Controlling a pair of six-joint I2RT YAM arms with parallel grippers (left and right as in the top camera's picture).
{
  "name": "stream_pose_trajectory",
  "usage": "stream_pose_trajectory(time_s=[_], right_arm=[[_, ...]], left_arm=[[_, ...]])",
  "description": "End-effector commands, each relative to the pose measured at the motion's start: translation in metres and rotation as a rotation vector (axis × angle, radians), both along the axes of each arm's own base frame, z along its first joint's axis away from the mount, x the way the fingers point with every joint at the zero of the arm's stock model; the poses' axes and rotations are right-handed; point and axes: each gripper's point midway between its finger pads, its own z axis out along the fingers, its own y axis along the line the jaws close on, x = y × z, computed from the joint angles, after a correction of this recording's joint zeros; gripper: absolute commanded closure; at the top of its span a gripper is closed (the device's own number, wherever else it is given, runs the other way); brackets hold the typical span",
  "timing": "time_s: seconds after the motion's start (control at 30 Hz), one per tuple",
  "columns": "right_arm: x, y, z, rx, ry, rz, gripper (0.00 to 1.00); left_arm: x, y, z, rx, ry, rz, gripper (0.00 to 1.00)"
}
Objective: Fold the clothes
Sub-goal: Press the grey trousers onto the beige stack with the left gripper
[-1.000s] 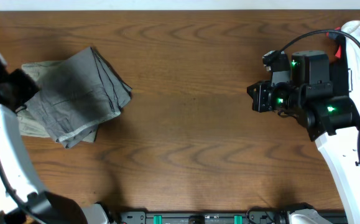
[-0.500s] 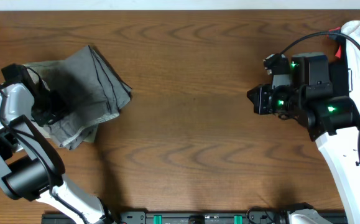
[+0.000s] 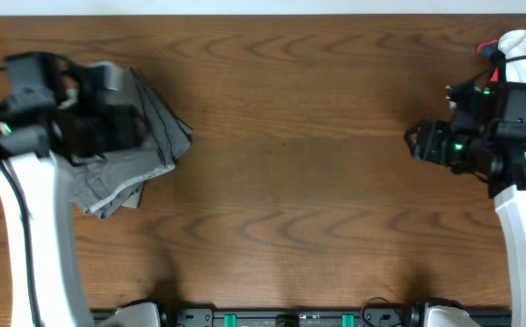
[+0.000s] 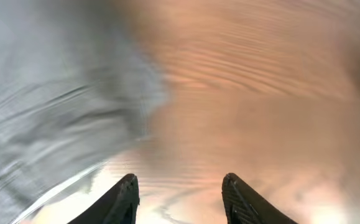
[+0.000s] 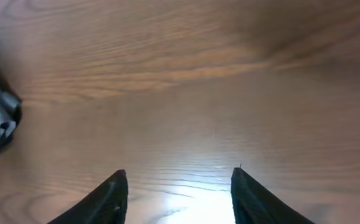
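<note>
The medium-grey woven cotton shorts [image 3: 122, 177] are sitting in a folded, slightly rumpled pile at the left end of the brown wood-grain surface [image 3: 281, 182], a bit closer to the far edge than the near one. Dark stitched seams run along the pile's right side, and 1 corner pokes out toward the middle of the surface.

The left gripper [image 4: 180, 186] hangs right over the pile. It's all motion blur from overhead, covering the upper left part of the cloth. In its wrist view the 2 black jaws are apart with nothing between them, grey fabric off to their left and bare wood ahead.

The right gripper [image 5: 178, 183] is way over by the right edge, well apart from the shorts. Its jaws are spread too, with just bare wood under them.

There's also a white garment with a red bit [image 3: 517, 45] bunched in the far right corner, behind the right arm.
</note>
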Motion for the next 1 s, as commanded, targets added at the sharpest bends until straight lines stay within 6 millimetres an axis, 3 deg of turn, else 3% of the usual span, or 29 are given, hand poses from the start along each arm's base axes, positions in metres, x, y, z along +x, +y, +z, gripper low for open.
stream_pose_trajectory(time_s=[0.0, 0.13, 0.2, 0.27, 0.3, 0.43, 0.57, 0.8, 0.97], right_arm=[[-0.005, 0.001, -0.001, 0.019, -0.005, 0.071, 0.43], [-0.011, 0.005, -0.002, 0.039, 0.015, 0.081, 0.41], [-0.011, 0.005, -0.002, 0.042, 0.018, 0.083, 0.38], [-0.012, 0.005, -0.002, 0.043, 0.02, 0.082, 0.27], [-0.011, 0.005, -0.002, 0.045, 0.017, 0.077, 0.01], [-0.01, 0.005, 0.0, 0.068, 0.021, 0.044, 0.01], [-0.011, 0.019, 0.01, 0.133, -0.014, 0.089, 0.01], [-0.017, 0.03, 0.06, 0.156, -0.2, 0.14, 0.01], [-0.045, 0.033, 0.095, 0.127, -0.304, 0.146, 0.01]], left_arm=[[-0.024, -0.025, 0.019, 0.155, -0.074, -0.134, 0.53], [-0.049, -0.036, 0.026, 0.276, -0.08, -0.152, 0.51], [-0.054, -0.033, 0.026, 0.301, -0.066, -0.095, 0.33], [-0.057, -0.032, 0.024, 0.312, -0.046, -0.075, 0.02], [-0.059, -0.031, 0.022, 0.315, -0.034, -0.077, 0.02], [-0.062, -0.031, 0.015, 0.319, 0.004, -0.082, 0.02], [-0.062, -0.031, 0.014, 0.319, 0.008, -0.083, 0.02], [-0.062, -0.031, 0.014, 0.319, 0.008, -0.083, 0.02], [-0.062, -0.031, 0.014, 0.319, 0.008, -0.083, 0.02]])
